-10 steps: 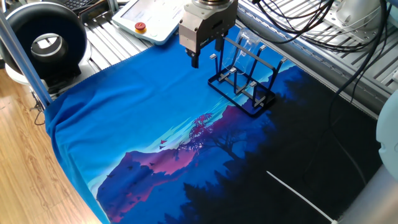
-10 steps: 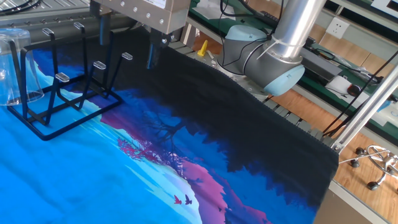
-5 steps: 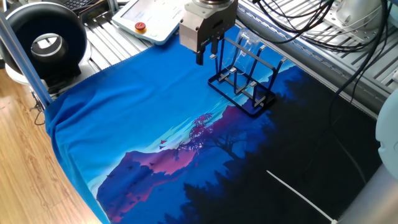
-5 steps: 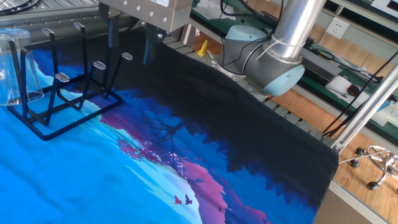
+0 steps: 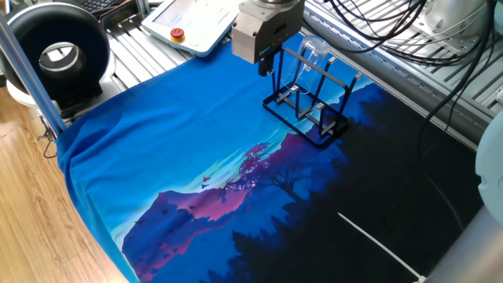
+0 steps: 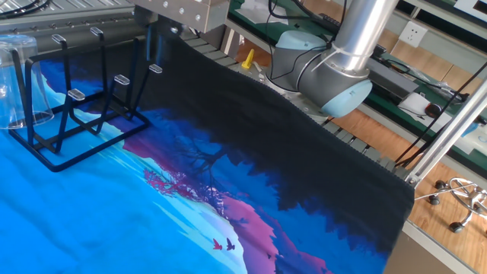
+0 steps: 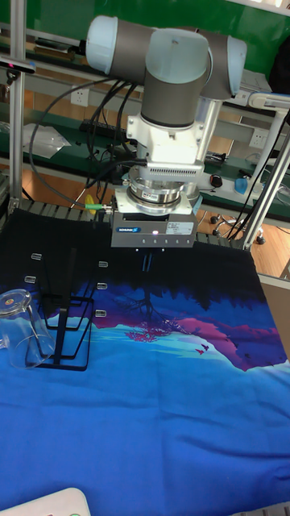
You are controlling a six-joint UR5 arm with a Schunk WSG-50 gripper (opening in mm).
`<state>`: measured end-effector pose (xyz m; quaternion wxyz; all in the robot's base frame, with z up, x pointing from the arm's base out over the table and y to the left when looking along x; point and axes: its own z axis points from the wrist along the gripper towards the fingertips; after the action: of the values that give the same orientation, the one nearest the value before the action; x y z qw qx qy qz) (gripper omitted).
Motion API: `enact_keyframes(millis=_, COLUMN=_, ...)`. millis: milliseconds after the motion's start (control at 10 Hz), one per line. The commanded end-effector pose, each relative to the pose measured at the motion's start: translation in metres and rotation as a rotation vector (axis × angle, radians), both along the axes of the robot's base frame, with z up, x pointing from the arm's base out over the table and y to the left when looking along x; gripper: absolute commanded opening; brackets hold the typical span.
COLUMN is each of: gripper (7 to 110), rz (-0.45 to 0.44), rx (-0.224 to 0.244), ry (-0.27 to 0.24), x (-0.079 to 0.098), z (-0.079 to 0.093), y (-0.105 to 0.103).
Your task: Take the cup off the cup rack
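Note:
The cup [image 5: 315,52] is a clear tumbler hung upside down on a far peg of the cup rack [image 5: 308,112], a black wire stand on the blue cloth. In the other fixed view the cup [image 6: 18,82] sits at the left end of the rack [image 6: 82,122]; the tall fixed view shows the cup [image 7: 24,326] beside the rack [image 7: 66,326]. My gripper [image 5: 264,66] hangs just left of the rack, fingers together with nothing between them. It also shows at the rack's far right end and to the right of the rack [image 7: 149,263], apart from the cup.
A white teach pendant [image 5: 189,23] with a red button lies behind the cloth [image 5: 189,157]. A black round device [image 5: 59,55] stands at the back left beside a metal post [image 5: 31,75]. Cables [image 5: 377,31] run behind the rack. The arm's base [image 6: 331,76] stands off the table's far side.
The fingers have come together from wide apart to shut. The gripper has shifted slightly toward the rack. Cup and rack have not moved.

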<state>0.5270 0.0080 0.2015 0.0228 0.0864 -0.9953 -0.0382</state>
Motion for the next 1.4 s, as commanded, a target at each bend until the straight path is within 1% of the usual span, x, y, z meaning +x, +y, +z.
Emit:
enact_keyframes(millis=0, gripper=7, rz=0.014, rx=0.011, ry=-0.004, x=-0.003, z=0.001, y=-0.007)
enact_keyframes(millis=200, gripper=7, rz=0.04, rx=0.006, ry=0.006, x=-0.007, z=-0.002, y=-0.015)
enact_keyframes(millis=400, gripper=7, rz=0.037, rx=0.004, ry=0.012, x=-0.009, z=-0.003, y=-0.017)
enact_keyframes(millis=500, gripper=7, rz=0.035, rx=-0.002, ry=0.012, x=-0.011, z=-0.005, y=-0.023)
enact_keyframes(millis=700, gripper=7, rz=0.034, rx=0.002, ry=-0.005, x=-0.01, z=-0.009, y=-0.032)
enact_keyframes(millis=800, gripper=7, rz=0.031, rx=0.023, ry=-0.013, x=-0.009, z=-0.009, y=-0.028)
enact_keyframes(millis=900, gripper=7, rz=0.027, rx=0.031, ry=-0.017, x=-0.008, z=-0.009, y=-0.026)
enact_keyframes(millis=1300, gripper=7, rz=0.01, rx=0.032, ry=-0.02, x=-0.006, z=-0.008, y=-0.024)
